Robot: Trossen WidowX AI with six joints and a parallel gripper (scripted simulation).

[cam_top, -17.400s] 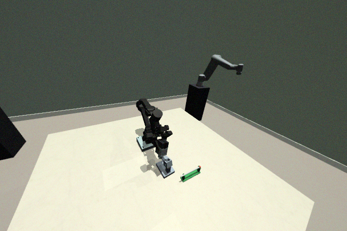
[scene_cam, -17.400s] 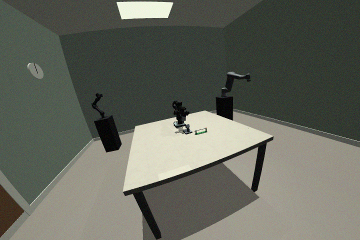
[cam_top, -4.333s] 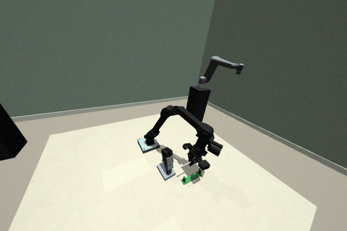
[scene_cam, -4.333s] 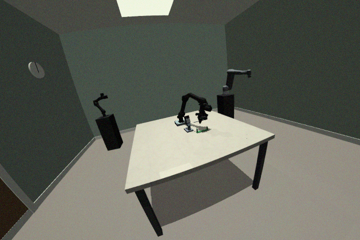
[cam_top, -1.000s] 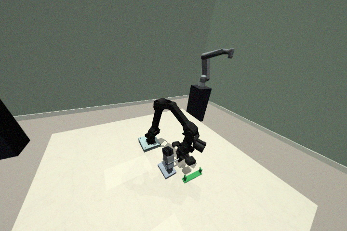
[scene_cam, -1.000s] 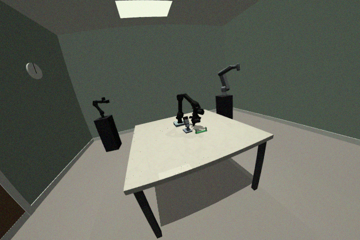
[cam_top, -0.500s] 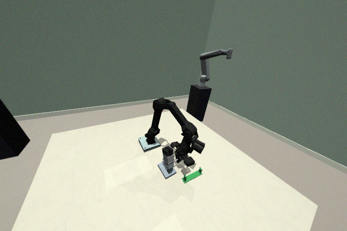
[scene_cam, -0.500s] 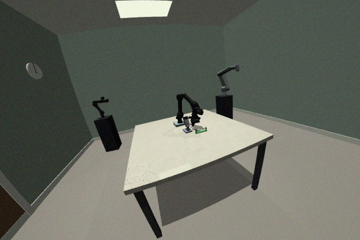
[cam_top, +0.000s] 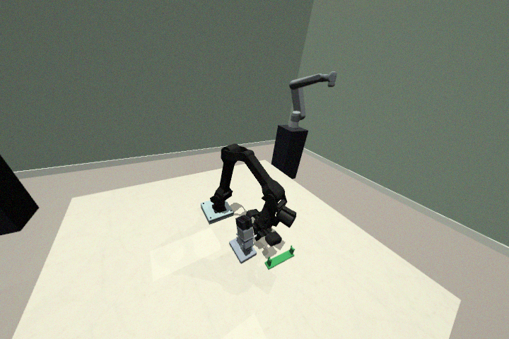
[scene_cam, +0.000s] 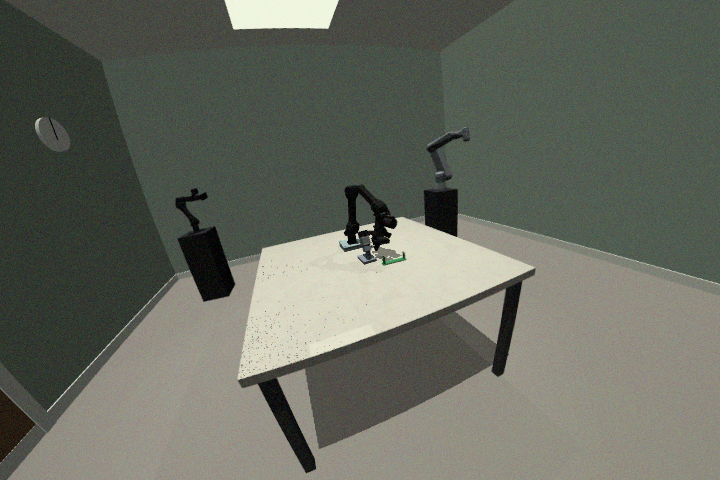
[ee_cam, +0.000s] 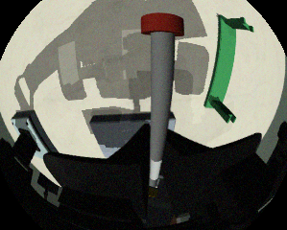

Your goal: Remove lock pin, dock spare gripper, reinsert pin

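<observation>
The jaws grip the lock pin (ee_cam: 160, 99) by its shank, red head outward, above the bench (cam_top: 114, 256) right of the mount (cam_top: 244, 239). Risk: the thin shank may pivot or slip during transfer, misaligning it with the socket. No readable labels or branding appear.

Bare robot test room: dull green walls, grey floor, one white ceiling light panel (scene_cam: 281, 12). Pale cream four-legged table (scene_cam: 327, 316) mid-room; two small arms on black pedestals (scene_cam: 205, 263) (scene_cam: 440, 210); round grey wall clock (scene_cam: 52, 134).
</observation>
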